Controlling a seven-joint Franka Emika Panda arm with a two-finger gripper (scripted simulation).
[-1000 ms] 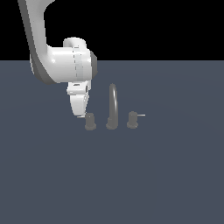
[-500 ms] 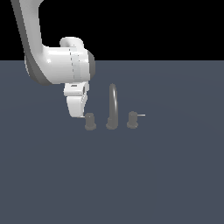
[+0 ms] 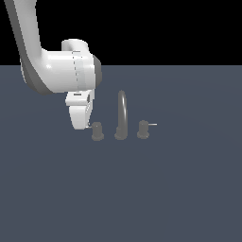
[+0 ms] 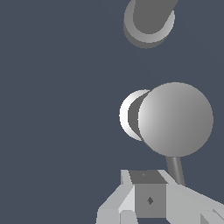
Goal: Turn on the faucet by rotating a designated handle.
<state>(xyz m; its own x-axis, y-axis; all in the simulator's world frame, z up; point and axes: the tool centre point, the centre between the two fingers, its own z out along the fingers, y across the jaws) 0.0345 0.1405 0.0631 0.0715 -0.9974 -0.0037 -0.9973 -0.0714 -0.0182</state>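
The faucet [image 3: 121, 116] is a small dark grey set with a tall arched spout and two short knobs on the grey floor. The handle [image 3: 97, 131] is the knob on the exterior view's left; its thin pale pin [image 3: 89, 125] points left and meets my fingers. My gripper [image 3: 81, 125] hangs just left of that knob, jaws together with nothing between them. In the wrist view the handle's round top [image 4: 175, 119] is large, its pin [image 4: 176, 169] runs to my gripper [image 4: 148, 194], and the spout base [image 4: 148, 22] lies beyond.
The twin knob [image 3: 142, 129] with a rightward pin [image 3: 152, 124] stands on the spout's other side. The white arm [image 3: 56, 71] rises on the exterior view's left. The flat dark grey floor [image 3: 142, 189] spreads all around.
My gripper has shifted slightly toward the exterior view's left and a little lower, beside the handle's pin. The faucet set looks unmoved.
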